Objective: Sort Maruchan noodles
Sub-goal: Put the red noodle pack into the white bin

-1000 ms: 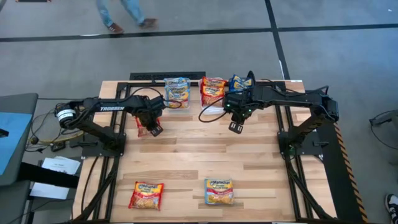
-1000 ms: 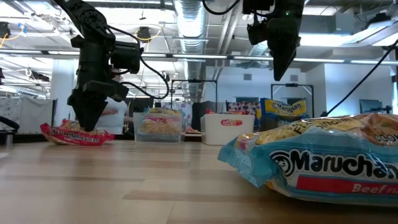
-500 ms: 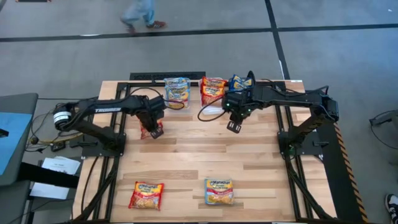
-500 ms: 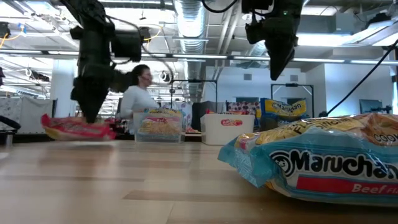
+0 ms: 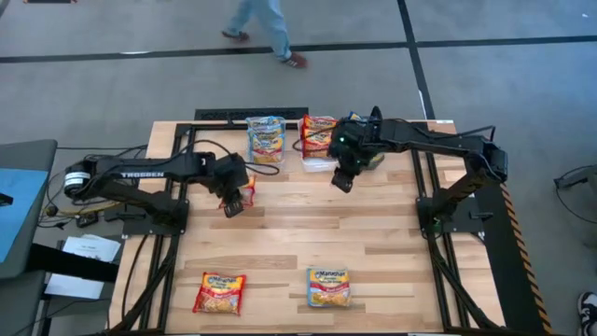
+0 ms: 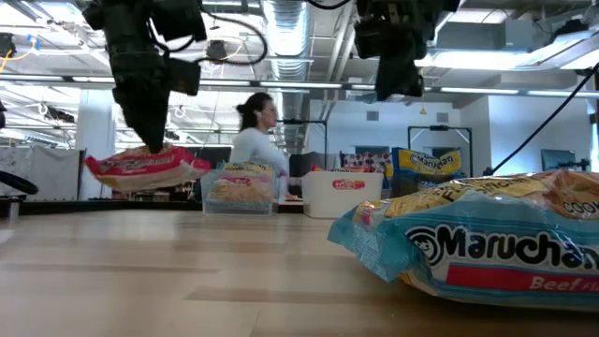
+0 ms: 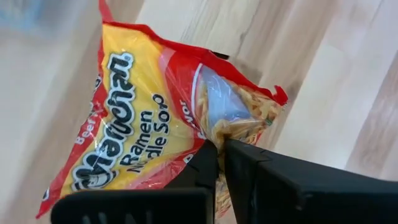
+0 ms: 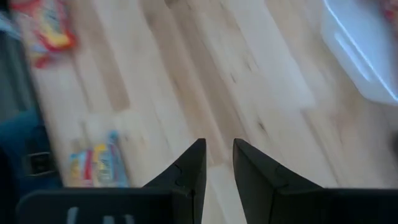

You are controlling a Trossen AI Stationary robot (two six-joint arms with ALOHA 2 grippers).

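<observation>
A red Maruchan packet [image 5: 245,191] hangs above the table's left half, and my left gripper [image 5: 233,203] is shut on it. In the low view the packet [image 6: 145,169] floats clear of the wood under the gripper [image 6: 154,140]. My right gripper [image 5: 341,182] hovers high over the far middle of the table, open, with only bare wood between its fingers [image 8: 219,146]. Another red packet [image 5: 219,292] and a blue one [image 5: 328,287] lie flat near the front edge. My left gripper pinches the red packet between its two fingers [image 7: 205,163] at an edge beside the clear noodle window [image 7: 229,127]. The fingers come from above, slanting down. The packet is lifted clear and hangs roughly level below them, its printed face up.
Along the far edge stand a clear bin [image 5: 266,140] with packets, a white bin [image 5: 317,164] with red packets and a blue packet [image 5: 359,123] behind my right arm. The near blue packet [image 6: 468,248] fills the low view's right side. A person [image 5: 266,23] walks beyond the table.
My left gripper has risen and swung a little toward the table's right, taking the red packet with it. The packet lay on the wood and now hangs clear. My right gripper has turned and drifted slightly toward the far left.
</observation>
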